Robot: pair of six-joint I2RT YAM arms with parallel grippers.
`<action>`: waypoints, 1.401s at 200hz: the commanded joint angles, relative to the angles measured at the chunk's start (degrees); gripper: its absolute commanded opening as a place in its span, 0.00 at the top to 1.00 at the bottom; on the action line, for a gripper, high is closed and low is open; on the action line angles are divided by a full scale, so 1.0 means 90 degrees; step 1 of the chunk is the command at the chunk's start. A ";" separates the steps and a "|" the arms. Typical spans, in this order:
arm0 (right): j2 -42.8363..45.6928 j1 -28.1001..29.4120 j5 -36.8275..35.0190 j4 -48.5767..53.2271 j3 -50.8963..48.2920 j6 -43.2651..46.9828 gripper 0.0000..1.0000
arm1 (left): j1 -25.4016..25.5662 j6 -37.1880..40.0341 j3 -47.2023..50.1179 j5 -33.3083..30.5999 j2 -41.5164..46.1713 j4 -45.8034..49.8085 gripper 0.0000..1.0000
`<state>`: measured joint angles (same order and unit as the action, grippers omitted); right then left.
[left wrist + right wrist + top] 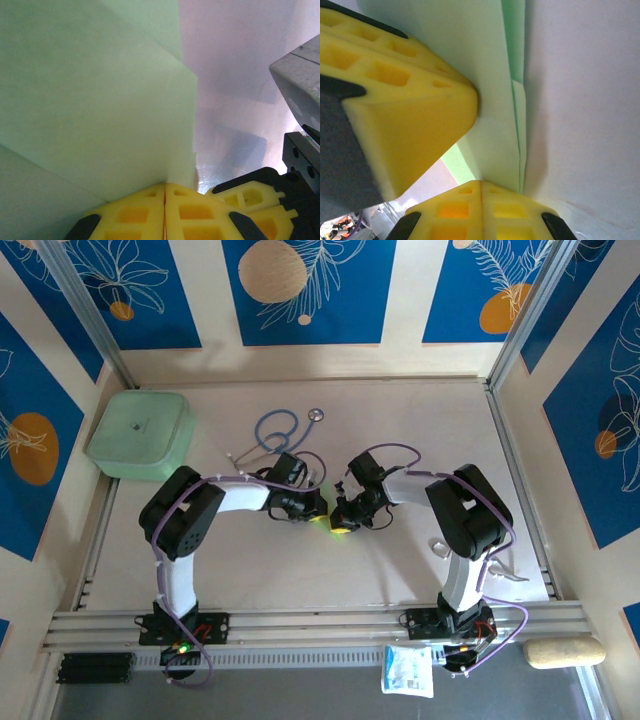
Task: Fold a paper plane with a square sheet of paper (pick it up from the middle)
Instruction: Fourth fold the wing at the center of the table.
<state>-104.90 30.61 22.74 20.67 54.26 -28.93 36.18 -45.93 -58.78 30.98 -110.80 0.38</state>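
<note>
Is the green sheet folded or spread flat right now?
Folded. The sheet shows overlapping layers and stepped edges, pinched in the shut left gripper and right gripper.

paper cropped, overall shape seemingly unreadable

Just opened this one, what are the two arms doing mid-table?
Both arms meet over the pale table, each pinching a thin pale green sheet of paper that already shows folded layers. The left gripper and right gripper are both shut on it, fingertips close together. How far the folding has got is unclear.
</note>
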 commanded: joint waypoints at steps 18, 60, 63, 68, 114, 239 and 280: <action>-0.0336 -0.0041 -0.0537 0.0856 -0.0362 0.0089 0.97 | -0.0457 0.0476 -0.0400 -0.0603 -0.0321 0.0719 0.90; -0.0324 -0.0100 -0.0564 0.0875 -0.0451 0.0099 0.98 | -0.0936 0.1165 -0.1005 -0.0546 -0.0664 0.1241 0.90; -0.0320 -0.0100 -0.0559 0.0869 -0.0451 0.0099 0.98 | -0.0979 0.1204 -0.1039 -0.0543 -0.0687 0.1262 0.90; -0.0319 -0.0098 -0.0563 0.0875 -0.0448 0.0099 0.98 | -0.1041 0.1263 -0.1100 -0.0537 -0.0740 0.1313 0.90; -0.0260 -0.0117 -0.0556 0.0848 -0.0490 0.0079 0.98 | -0.1550 0.1707 -0.1427 -0.0753 -0.0872 0.1727 0.90; -0.0117 -0.0131 -0.0437 0.0820 -0.0424 0.0093 0.98 | -0.1056 0.1183 -0.0960 -0.0924 0.0924 0.1707 0.88; -0.0103 -0.0148 -0.0307 0.0829 -0.0323 0.0158 0.98 | -0.0568 0.0595 -0.0553 -0.0611 0.0649 0.0822 0.88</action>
<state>-104.40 29.54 24.47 20.69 52.88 -28.49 29.26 -36.53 -65.32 23.73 -102.00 11.94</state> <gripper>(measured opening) 0.055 0.118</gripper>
